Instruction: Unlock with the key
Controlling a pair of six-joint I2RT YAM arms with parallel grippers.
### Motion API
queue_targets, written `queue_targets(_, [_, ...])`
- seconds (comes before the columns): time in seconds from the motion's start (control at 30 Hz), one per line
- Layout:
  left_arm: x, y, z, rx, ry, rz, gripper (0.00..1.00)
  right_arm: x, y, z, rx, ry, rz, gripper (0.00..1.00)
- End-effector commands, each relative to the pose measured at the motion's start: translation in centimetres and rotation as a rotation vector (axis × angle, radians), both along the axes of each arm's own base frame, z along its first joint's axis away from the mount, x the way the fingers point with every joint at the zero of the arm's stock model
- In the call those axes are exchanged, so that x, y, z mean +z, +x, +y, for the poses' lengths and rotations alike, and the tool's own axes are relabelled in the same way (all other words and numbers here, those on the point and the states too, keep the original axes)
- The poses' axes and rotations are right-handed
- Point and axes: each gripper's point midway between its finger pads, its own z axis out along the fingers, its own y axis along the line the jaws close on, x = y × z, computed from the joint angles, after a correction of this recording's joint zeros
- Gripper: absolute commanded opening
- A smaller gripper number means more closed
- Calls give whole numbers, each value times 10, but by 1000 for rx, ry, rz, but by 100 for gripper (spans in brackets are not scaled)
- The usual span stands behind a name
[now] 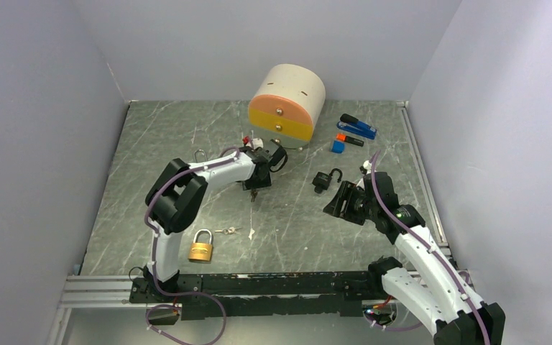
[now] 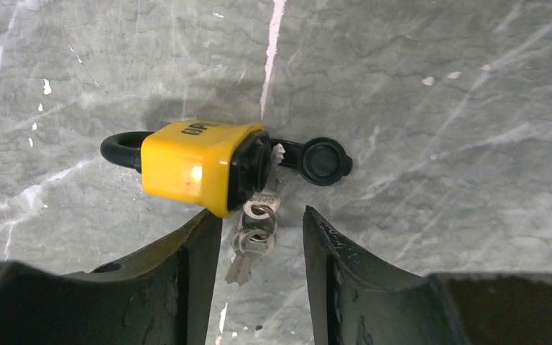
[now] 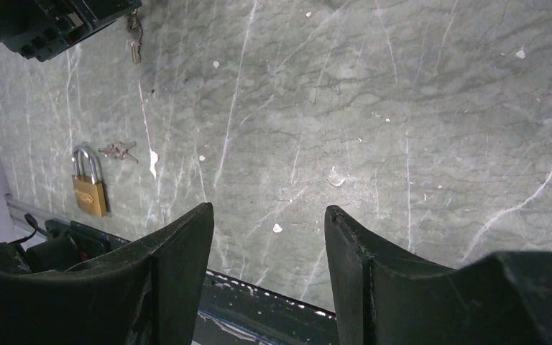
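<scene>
In the left wrist view a yellow padlock (image 2: pixel 187 164) with a black shackle (image 2: pixel 118 149) lies on the grey stone table. A key (image 2: pixel 262 205) sticks in its end, and a ring of spare keys (image 2: pixel 248 248) hangs from it. The lock's black dust cap (image 2: pixel 323 161) is flipped open beside it. My left gripper (image 2: pixel 260 212) is open, its fingers on either side of the keys and not touching them. From above, the left gripper (image 1: pixel 254 185) hides the yellow lock. My right gripper (image 1: pixel 341 201) (image 3: pixel 267 208) hovers open and empty over bare table.
A black padlock (image 1: pixel 323 179) with a raised shackle lies by the right gripper. Near the front lie a brass padlock (image 1: pixel 200 246) (image 3: pixel 88 187) and loose keys (image 1: pixel 227 231) (image 3: pixel 118 151). A round drawer unit (image 1: pixel 287 100), a blue stapler (image 1: pixel 358 127) and small blocks (image 1: pixel 339 142) stand at the back.
</scene>
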Motion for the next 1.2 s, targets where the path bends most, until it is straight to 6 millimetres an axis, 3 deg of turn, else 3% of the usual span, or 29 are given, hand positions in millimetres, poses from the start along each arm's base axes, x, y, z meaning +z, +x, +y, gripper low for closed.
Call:
queue_targets(0.0, [-4,4,4,26,22,18,48,4,6,-3,-12,-13,-39,61])
queue_targets(0.2, [-15,2,7,42,39,53,45,3,7,-2,-12,-9,-33,61])
queue_targets(0.37, [-20,-6,-1,34,-13,95,19,4,6,-2,-18,-1,-27,61])
queue_targets(0.53, [-15,-14,-5,25,-36,106,3,5,6,0,-19,13,-26,61])
queue_targets(0.83, [11,-41,-22,-99,-80,124,3,5,7,4,-11,27,-23,61])
queue_targets(1.17, [67,-58,-77,-432,-400,50,3,9,8,26,80,132,-48,65])
